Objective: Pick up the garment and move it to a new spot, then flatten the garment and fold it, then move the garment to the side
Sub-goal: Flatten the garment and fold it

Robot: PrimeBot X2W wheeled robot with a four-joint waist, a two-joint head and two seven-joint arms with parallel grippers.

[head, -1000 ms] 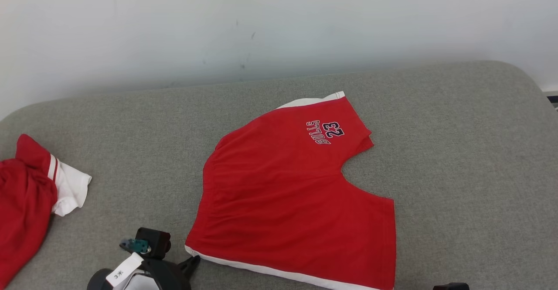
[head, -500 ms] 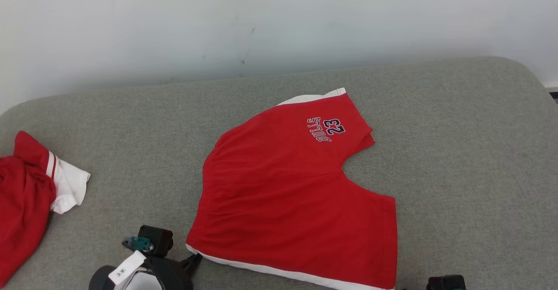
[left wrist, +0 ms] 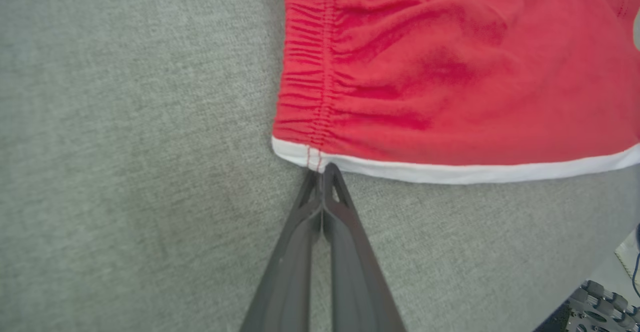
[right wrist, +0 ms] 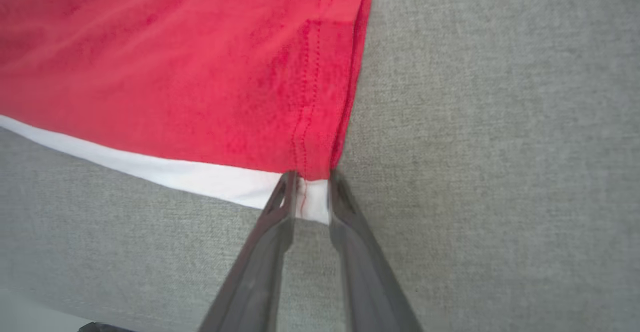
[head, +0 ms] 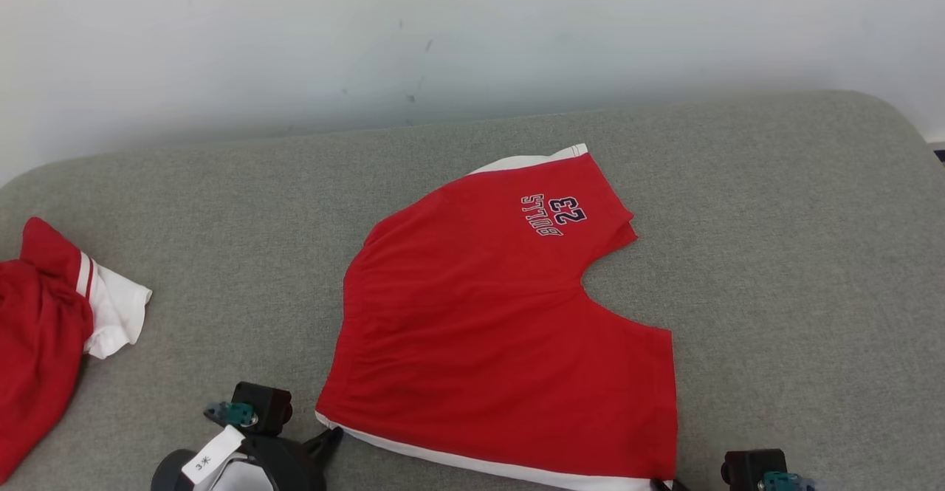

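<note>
— Red shorts [head: 487, 328] are lying flat, spread over a grey cushion [head: 775, 218]. And the grippers?

— The left gripper [left wrist: 324, 169] is touching the shorts' white-edged waistband corner, jaws clenched; whether cloth is pinched, unclear. The right gripper [right wrist: 310, 181] is straddling the shorts' white hem corner, jaws parted. Another red-and-white garment [head: 44, 328] is sitting bunched left of the shorts.

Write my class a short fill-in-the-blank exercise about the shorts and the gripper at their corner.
The number printed on the red shorts is ___. The word beside it reads ___. The right gripper has a ___ corner of the shorts between its fingers. The shorts lie on a ___ cushion.
Missing words: 23; BULLS; white; grey.
</note>
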